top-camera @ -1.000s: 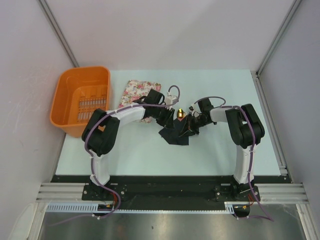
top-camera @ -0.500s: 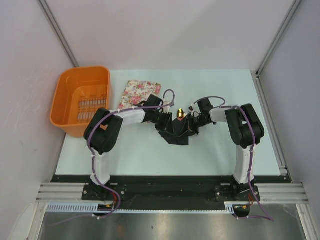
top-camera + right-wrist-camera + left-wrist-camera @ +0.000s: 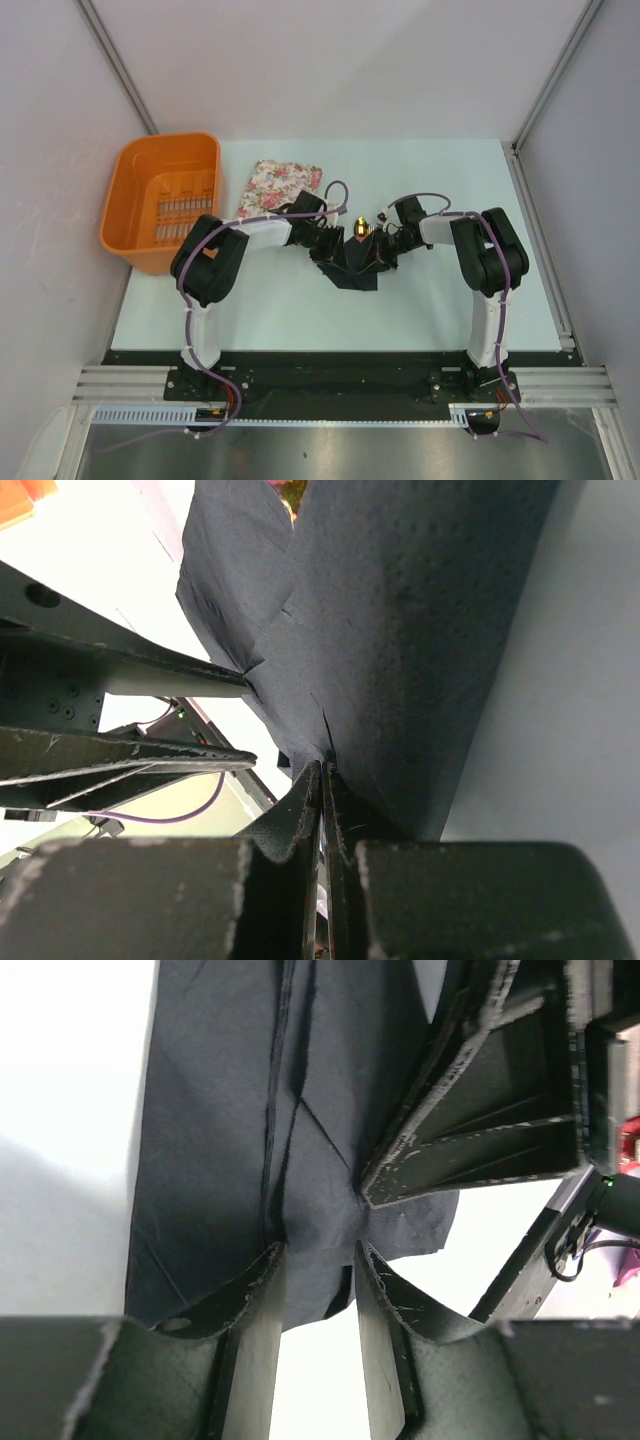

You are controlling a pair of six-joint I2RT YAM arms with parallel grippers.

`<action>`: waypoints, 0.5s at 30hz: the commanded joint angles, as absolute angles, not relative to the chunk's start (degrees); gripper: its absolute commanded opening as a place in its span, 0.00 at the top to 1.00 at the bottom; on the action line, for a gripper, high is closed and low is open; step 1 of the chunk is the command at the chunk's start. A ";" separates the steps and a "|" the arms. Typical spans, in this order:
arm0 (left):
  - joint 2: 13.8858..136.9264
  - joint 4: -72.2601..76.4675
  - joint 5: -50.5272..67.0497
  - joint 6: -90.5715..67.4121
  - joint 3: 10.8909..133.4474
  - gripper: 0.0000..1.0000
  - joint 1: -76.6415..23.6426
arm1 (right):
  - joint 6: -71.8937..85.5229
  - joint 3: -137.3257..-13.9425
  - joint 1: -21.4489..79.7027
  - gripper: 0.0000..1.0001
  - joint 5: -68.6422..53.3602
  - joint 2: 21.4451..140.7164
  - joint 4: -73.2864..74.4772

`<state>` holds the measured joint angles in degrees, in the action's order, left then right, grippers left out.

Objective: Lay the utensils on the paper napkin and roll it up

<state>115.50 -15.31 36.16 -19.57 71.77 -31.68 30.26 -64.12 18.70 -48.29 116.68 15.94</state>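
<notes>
right gripper (image 3: 322, 780) clamped on paper napkin (image 3: 220, 1140) edge — left gripper (image 3: 318, 1260) jaws apart, fold straight ahead between its tips.

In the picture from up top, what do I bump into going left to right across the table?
basket → floral cloth → napkin → right arm
</notes>
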 commanded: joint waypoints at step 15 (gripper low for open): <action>116.37 -13.62 37.00 -21.53 72.77 0.77 -31.20 | 30.32 -64.42 19.69 0.93 -46.85 116.19 15.56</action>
<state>116.27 -14.81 36.25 -21.02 71.77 -31.46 30.39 -64.12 19.07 -48.14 116.68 15.90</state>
